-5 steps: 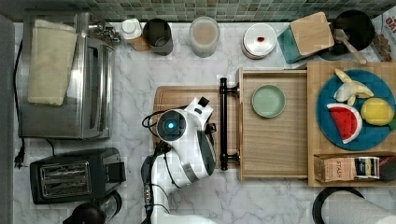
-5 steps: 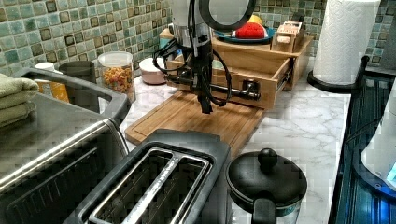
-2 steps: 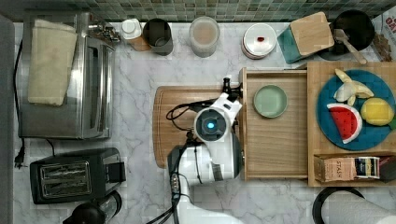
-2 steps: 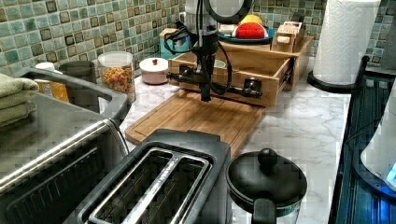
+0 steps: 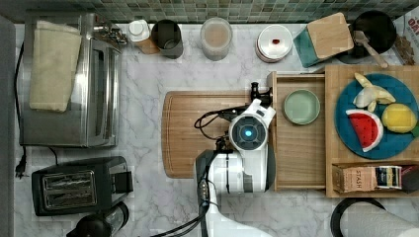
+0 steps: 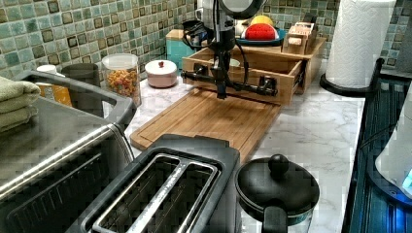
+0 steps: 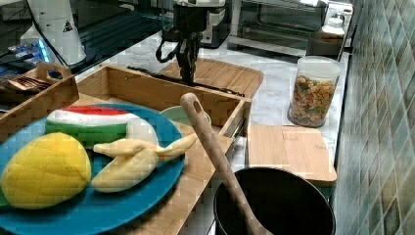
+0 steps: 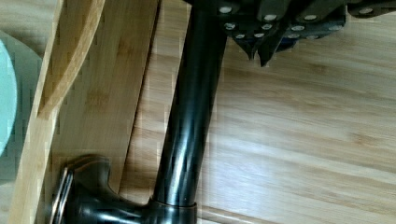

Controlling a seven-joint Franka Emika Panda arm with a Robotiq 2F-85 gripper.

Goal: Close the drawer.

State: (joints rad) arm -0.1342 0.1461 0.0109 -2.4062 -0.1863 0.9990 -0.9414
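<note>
A: One drawer (image 5: pixel 299 148) stands partly pulled out from under the shelf top (image 5: pixel 370 173), its front at the edge of the cutting board (image 5: pixel 197 133). What room lies around it?

B: In the top view, the drawer's front wall overlaps the cutting board's right end; bare marble counter (image 5: pixel 148 69) lies beyond the board on the top view's left. Along the tiled wall stand a cereal jar (image 6: pixel 121 75), a white lidded bowl (image 5: pixel 274 43) and a teal box with a wooden lid (image 5: pixel 323 37), near the drawer's far corner but apart from it. A green bowl (image 5: pixel 301 106) sits inside the drawer, toward the far end.

A: Where does the handle lie relative to the jaws?

B: The black bar handle (image 6: pixel 252 88) runs across the drawer's front. In the left view, the gripper (image 6: pixel 221 92) hangs upright just before the bar, its tip low over the board. In the wrist view, the bar (image 8: pixel 187 116) passes right beside the fingertips (image 8: pixel 259 51).

A: And the jaws?

B: Drawn narrow, tips nearly together, nothing between them. They seem to press against the bar's outer side, though actual contact cannot be confirmed.

A: The shelf?

B: A blue fruit plate (image 5: pixel 346 128) and a tea box (image 5: pixel 365 178) rest on it.
</note>
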